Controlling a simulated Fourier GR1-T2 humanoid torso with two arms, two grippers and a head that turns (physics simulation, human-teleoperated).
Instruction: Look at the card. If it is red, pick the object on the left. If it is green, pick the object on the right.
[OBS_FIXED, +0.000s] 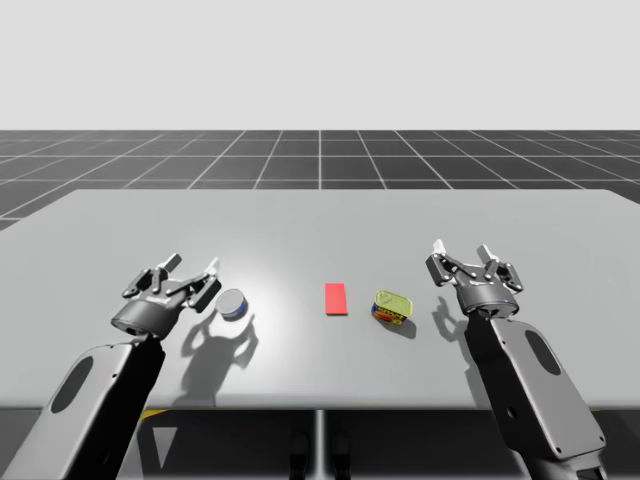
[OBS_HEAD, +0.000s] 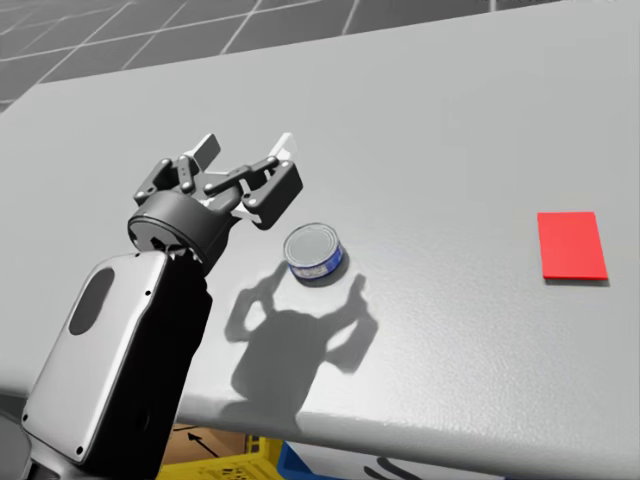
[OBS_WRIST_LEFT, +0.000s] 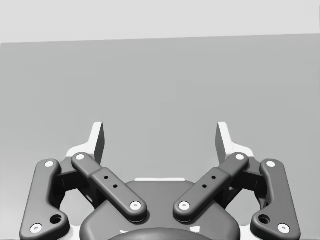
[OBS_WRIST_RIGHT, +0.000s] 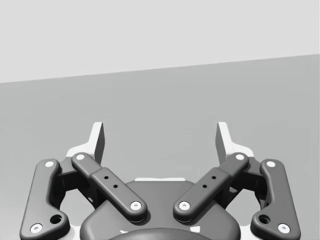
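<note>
Table (OBS_FIXED: 500, 215): grey, bearing a red card (OBS_FIXED: 336, 299).
Crate (OBS_HEAD: 235, 462): yellow, peeking out under the table edge, cut off; contents hidden.
Can (OBS_FIXED: 232, 303): blue, round, silver-topped, standing left of the card.
Tin (OBS_FIXED: 393, 307): yellow, sitting right of the card.
Left gripper (OBS_FIXED: 192, 265): fingers spread, hovering left of the card, beside the can.
Right gripper (OBS_FIXED: 462, 250): fingers spread, hovering right of the card, past the tin.

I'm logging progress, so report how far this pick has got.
Done: the card reads red, so the target is the left object, the round blue can. In hand: my left gripper is open beside the can, not around it; nothing is gripped. My right gripper is open, apart from the flat yellow can. Left: close on the can and lift it.
</note>
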